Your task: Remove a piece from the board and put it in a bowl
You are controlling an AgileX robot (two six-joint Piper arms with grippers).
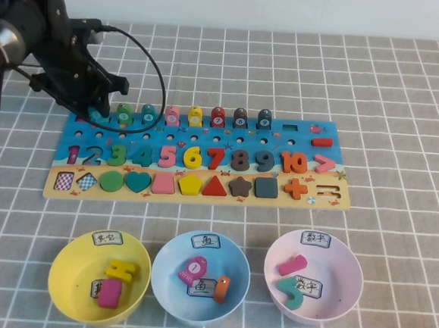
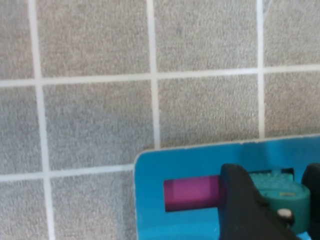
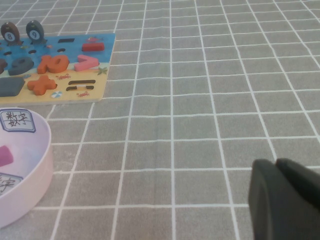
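The board (image 1: pixel 229 140) lies across the middle of the table with a row of fish pegs along its far edge. My left gripper (image 1: pixel 94 112) is down at the far-left end of that row. In the left wrist view its black fingers (image 2: pixel 245 200) press both sides of the teal-green piece (image 2: pixel 280 192), which stands at its slot on the board (image 2: pixel 150 200). The light blue bowl (image 1: pixel 166 280) sits near the front, between two other bowls, holding a pink fish token and an orange one. My right gripper (image 3: pixel 276 162) hovers shut over bare cloth, right of the board.
A yellow bowl (image 1: pixel 66 273) stands front left and a pale pink bowl (image 1: pixel 346 292) front right, each with pieces inside. A magenta strip (image 2: pixel 192 193) shows in the slot beside the piece. The left arm's black cable loops over the board's far-left part.
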